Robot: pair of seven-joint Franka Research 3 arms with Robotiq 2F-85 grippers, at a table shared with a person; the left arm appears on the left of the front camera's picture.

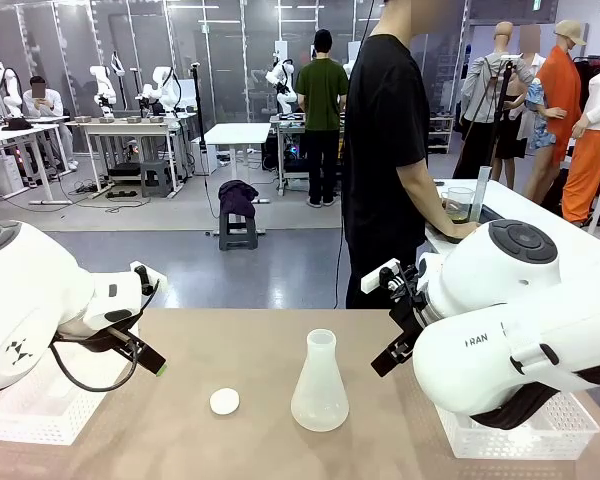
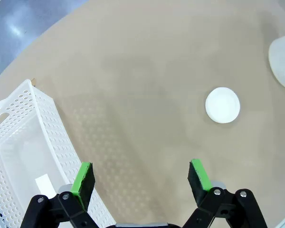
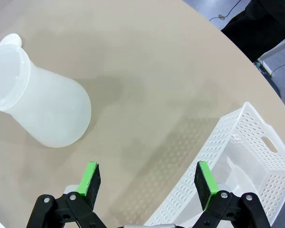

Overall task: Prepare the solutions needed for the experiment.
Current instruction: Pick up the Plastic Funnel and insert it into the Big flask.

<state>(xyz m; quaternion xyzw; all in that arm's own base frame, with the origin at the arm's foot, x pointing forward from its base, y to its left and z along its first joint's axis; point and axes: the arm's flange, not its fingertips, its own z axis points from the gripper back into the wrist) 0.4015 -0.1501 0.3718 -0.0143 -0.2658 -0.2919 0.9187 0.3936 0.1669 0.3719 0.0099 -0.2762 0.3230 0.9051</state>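
A frosted conical flask (image 1: 319, 385) stands upright in the middle of the table; I cannot make out liquid in it. A small white round cap (image 1: 224, 401) lies just left of it. My left gripper (image 1: 152, 357) hovers open left of the cap. In the left wrist view its jaws (image 2: 141, 178) are wide apart over bare table, with the cap (image 2: 222, 105) ahead to the right. My right gripper (image 1: 385, 358) hangs open right of the flask, and the flask (image 3: 42, 109) lies ahead to its left in the right wrist view. A clear beaker (image 1: 461, 203) by the person's hand holds a shallow dark-yellowish layer, perhaps the solutions.
A white perforated basket (image 1: 35, 410) sits at the table's left front, close beside my left fingers (image 2: 83, 178). A second basket (image 1: 525, 432) sits at the right front under my right arm. The person stands just right of the middle, behind the table, by a white side table (image 1: 540, 215).
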